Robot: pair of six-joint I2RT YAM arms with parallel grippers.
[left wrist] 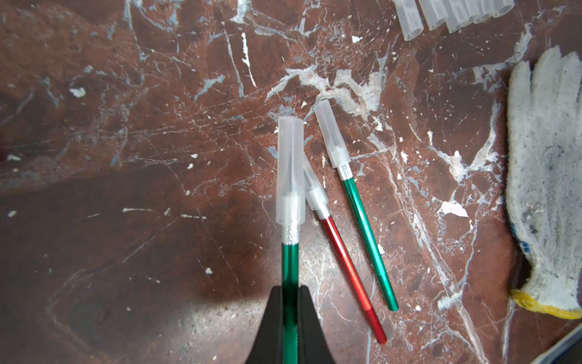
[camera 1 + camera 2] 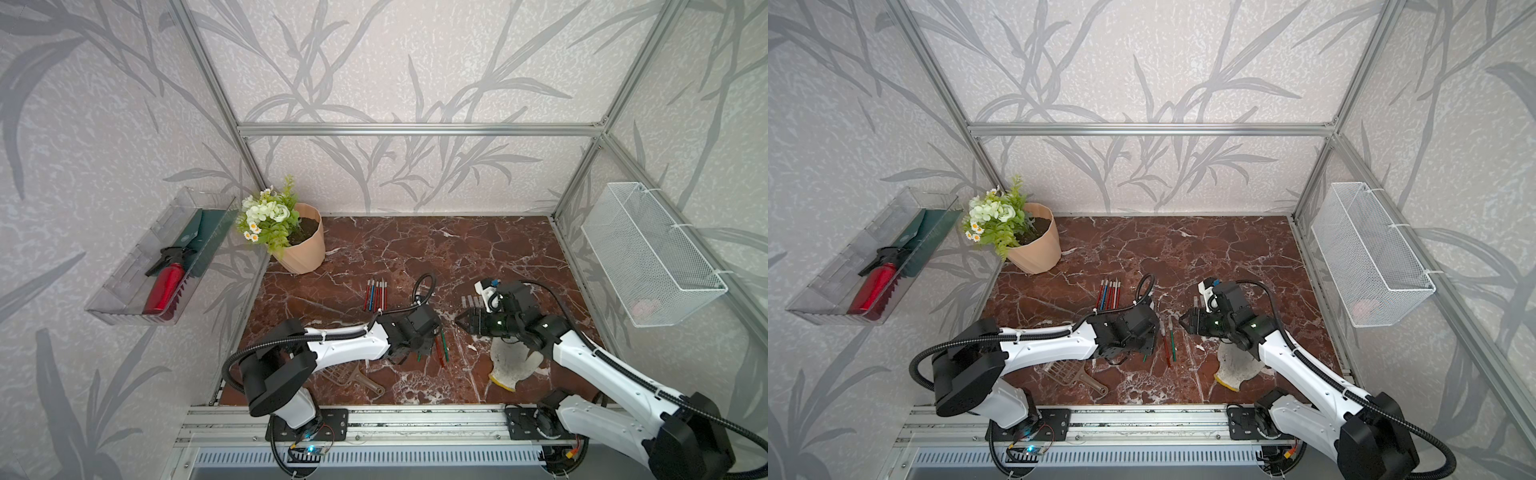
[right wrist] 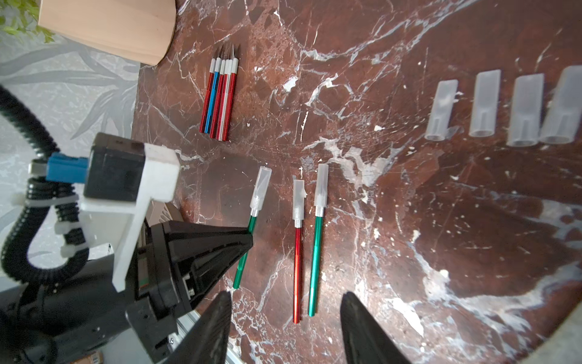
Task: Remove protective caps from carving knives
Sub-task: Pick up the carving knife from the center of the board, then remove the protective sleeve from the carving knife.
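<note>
left wrist view first: the left gripper (image 1: 290,288) is clamped on the handle of a green carving knife (image 1: 290,258), with its protective cap (image 1: 290,170) seated over the blade. the top views miss that cap, because the wrist body covers it.

right wrist view now: the right gripper (image 3: 285,297) has its jaws apart, gripping nothing. beneath it a red capped knife (image 3: 297,268) and a green capped knife (image 3: 316,252) lie side by side, and a row of loose caps (image 3: 485,107) lies well apart from them.

in both top views the grippers face each other at lower centre. the bundle of uncapped knives (image 2: 376,294) lies just up-left of them. bare marble table (image 2: 457,249) runs on to the back wall and the right rail. a flower pot (image 2: 301,245) fills the table's upper-left corner, a glove (image 2: 509,365) lies under the right arm, and a brown scoop (image 2: 353,378) sits by the near edge.
</note>
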